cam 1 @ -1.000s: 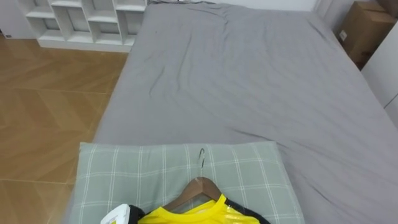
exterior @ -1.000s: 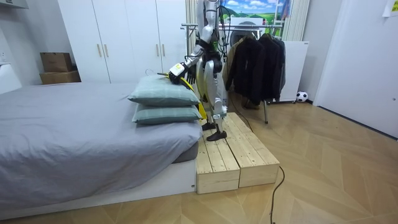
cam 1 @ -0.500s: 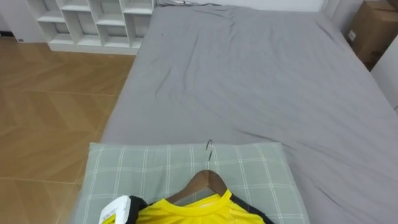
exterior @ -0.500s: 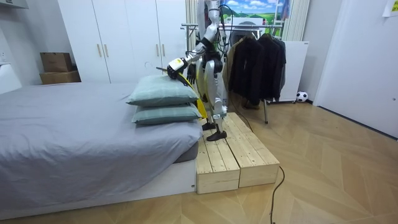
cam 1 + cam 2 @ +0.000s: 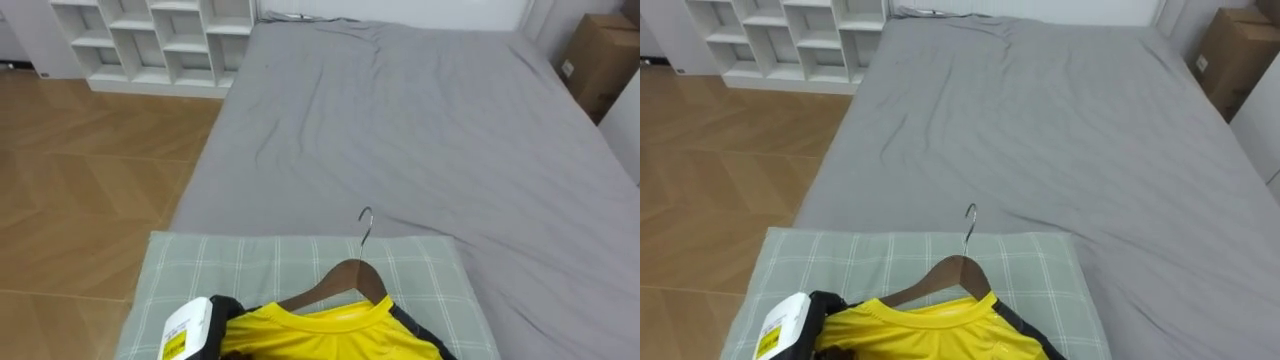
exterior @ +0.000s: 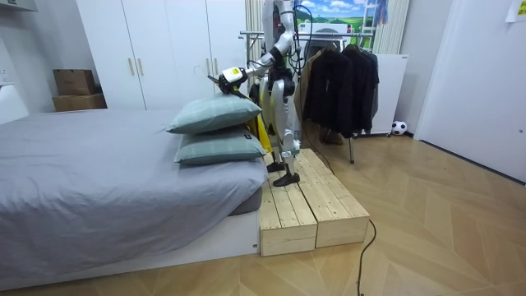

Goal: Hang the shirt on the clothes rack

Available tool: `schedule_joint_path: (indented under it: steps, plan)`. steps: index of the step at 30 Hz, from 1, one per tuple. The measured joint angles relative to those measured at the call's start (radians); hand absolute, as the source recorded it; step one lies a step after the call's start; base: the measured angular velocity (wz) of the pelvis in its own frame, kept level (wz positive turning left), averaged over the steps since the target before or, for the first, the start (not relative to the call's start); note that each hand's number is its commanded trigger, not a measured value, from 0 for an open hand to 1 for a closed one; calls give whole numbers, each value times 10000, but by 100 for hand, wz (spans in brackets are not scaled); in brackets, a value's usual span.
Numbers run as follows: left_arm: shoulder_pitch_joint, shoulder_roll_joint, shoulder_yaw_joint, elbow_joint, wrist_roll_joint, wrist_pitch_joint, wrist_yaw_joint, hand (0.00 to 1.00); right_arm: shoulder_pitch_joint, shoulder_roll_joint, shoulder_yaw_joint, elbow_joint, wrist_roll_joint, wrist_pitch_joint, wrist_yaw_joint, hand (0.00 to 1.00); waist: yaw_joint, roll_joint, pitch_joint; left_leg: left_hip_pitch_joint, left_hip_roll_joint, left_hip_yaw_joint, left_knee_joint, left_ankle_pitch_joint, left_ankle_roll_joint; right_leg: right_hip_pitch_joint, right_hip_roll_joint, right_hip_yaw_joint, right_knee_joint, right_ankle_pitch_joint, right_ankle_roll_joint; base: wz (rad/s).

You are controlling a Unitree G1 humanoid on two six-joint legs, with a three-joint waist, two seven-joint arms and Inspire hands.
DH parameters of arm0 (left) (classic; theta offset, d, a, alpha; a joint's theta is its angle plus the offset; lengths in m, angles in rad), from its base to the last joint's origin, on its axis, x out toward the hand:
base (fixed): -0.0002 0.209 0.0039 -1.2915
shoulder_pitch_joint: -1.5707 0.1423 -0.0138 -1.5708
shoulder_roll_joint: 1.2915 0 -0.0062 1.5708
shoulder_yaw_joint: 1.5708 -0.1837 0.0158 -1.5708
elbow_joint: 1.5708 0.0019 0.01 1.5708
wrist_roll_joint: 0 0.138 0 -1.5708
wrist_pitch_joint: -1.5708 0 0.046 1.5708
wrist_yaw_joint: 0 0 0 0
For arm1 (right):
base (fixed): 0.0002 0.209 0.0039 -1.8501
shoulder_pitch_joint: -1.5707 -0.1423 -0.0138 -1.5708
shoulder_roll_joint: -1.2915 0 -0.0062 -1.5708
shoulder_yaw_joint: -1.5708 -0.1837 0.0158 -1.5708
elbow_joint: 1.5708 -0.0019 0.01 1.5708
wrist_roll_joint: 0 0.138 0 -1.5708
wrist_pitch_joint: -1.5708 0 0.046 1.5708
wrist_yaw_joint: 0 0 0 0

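A yellow shirt (image 5: 330, 335) with dark trim hangs on a wooden hanger (image 5: 345, 280) whose metal hook (image 5: 365, 225) points up and away from me. My left hand (image 5: 200, 330) is at the lower left, curled round the hanger's left shoulder and the shirt there. In the room view that hand (image 6: 230, 76) is raised above the stacked pillows (image 6: 215, 115), and the yellow shirt (image 6: 265, 136) dangles beside my body. Behind me stands the clothes rack (image 6: 341, 78), hung with dark jackets.
I stand on a low wooden platform (image 6: 308, 205) at the foot of the grey bed (image 5: 420, 130). A checked green pillow (image 5: 250, 270) lies right under the hanger. A white cubby shelf (image 5: 150, 40) and a cardboard box (image 5: 600, 60) stand beyond the bed.
My left hand has lifted the hanger with the shirt from pillow height to well above the pillows. The eye view has shifted a little as well.
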Motion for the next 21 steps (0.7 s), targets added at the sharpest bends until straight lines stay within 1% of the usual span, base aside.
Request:
schedule_joint_path:
  steps: [4, 7, 12, 13, 18, 21]
  plan:
    - [111, 108, -7, -215, 7, 0, -1, 100, 50, -1, -20, 17, -15, -13, -18, 0, -22, 8, 6, 234, 2, 17, -38, -1, 0, 235, 6, 11, -47, -22, 5, -1]
    - [111, 125, -10, -277, 6, -2, -1, 100, 75, -1, -20, 9, -13, -32, -20, 0, -29, 27, 10, 333, 1, 10, -64, -1, -1, 372, 10, 9, -143, -22, 4, 0]
    - [118, 127, -54, -280, 3, -23, -1, 100, 210, -2, -43, 17, 85, -229, -39, 0, -68, 64, 31, 476, 5, 27, -96, -3, -2, 502, 14, 22, -147, -22, 4, 0]
    - [120, 126, -71, -280, -1, -24, -1, 100, 226, -2, -118, 17, 75, -230, -54, 0, -62, 81, 42, 499, 5, 34, -125, -2, -3, 513, 15, 28, -147, -22, 4, 0]
    - [128, 136, -171, -282, 16, -46, -1, 100, 371, -4, -519, 1, 88, -240, -129, 0, -100, 100, 36, 499, -15, 36, -136, -2, -2, 517, 0, 32, -147, -22, 4, 0]
    - [168, 162, -177, -417, 214, -53, -2, 100, 482, -4, -763, -26, 47, -325, -241, 0, -65, 104, 32, 511, -18, 40, -136, -2, -2, 515, 18, 89, -147, -22, 4, -1]
